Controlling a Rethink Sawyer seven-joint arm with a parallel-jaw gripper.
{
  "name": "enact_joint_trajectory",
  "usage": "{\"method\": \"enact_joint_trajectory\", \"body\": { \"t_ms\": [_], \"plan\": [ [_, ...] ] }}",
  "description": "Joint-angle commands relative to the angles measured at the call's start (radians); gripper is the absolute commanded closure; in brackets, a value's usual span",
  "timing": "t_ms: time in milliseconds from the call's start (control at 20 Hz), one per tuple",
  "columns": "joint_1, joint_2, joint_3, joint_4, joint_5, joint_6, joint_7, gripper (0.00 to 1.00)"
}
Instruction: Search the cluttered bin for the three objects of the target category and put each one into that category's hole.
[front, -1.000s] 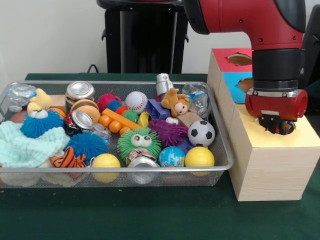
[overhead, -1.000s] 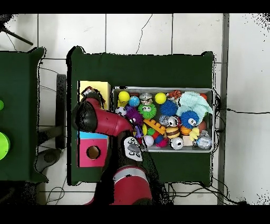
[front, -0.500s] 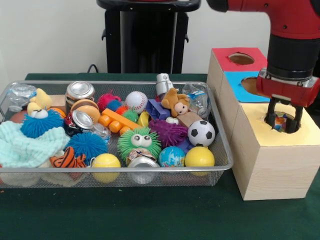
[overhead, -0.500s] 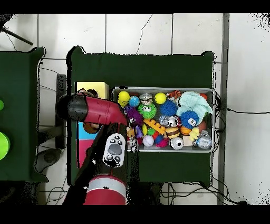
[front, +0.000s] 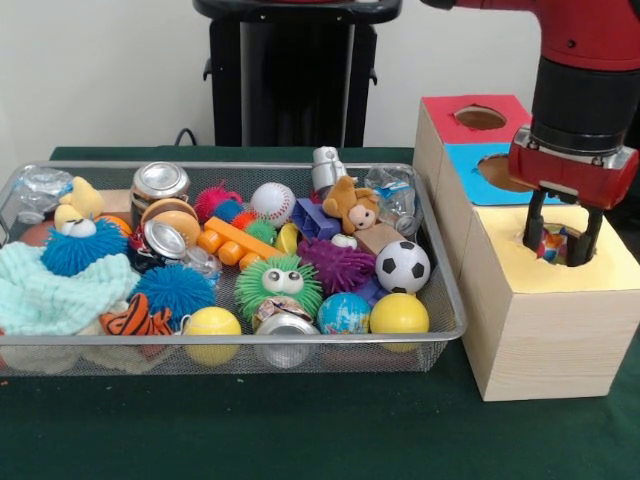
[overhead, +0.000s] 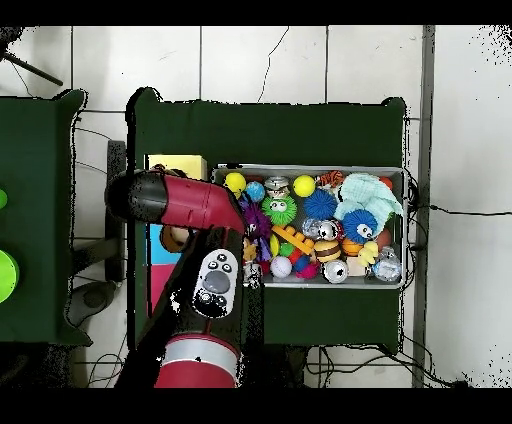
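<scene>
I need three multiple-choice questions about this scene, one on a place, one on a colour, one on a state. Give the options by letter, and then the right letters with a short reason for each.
1. Over which part of the wooden box is the gripper?
A. the red top
B. the blue top
C. the yellow top

2. What colour is the fuzzy toy with big eyes near the bin's front?
A. green
B. white
C. black

3. How do the gripper's fingers stand?
A. spread apart over the hole
C. shut on the soccer ball
B. shut on a can

Answers:
1. C: the gripper hangs at the hole in the yellow top, with the blue and red tops behind it.
2. A: its spiky coat is green, with two white eyes.
3. A: the two fingers show with a gap between them, and the soccer ball lies in the wire bin.
</scene>
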Motion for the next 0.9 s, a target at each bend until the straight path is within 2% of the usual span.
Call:
{"method": "enact_joint_trajectory", "body": {
  "t_ms": [50,300,750,900],
  "plan": [
    [0.009,0.04,-0.032,-0.004,-0.026,0.113,0.182,0.0],
    [0.004,0.034,-0.03,-0.003,-0.019,0.113,0.175,0.0],
    [0.029,-0.089,-0.107,-0.062,-0.062,0.394,0.166,0.0],
    [0.026,-0.097,-0.111,-0.078,-0.072,0.432,0.154,0.0]
  ]
}}
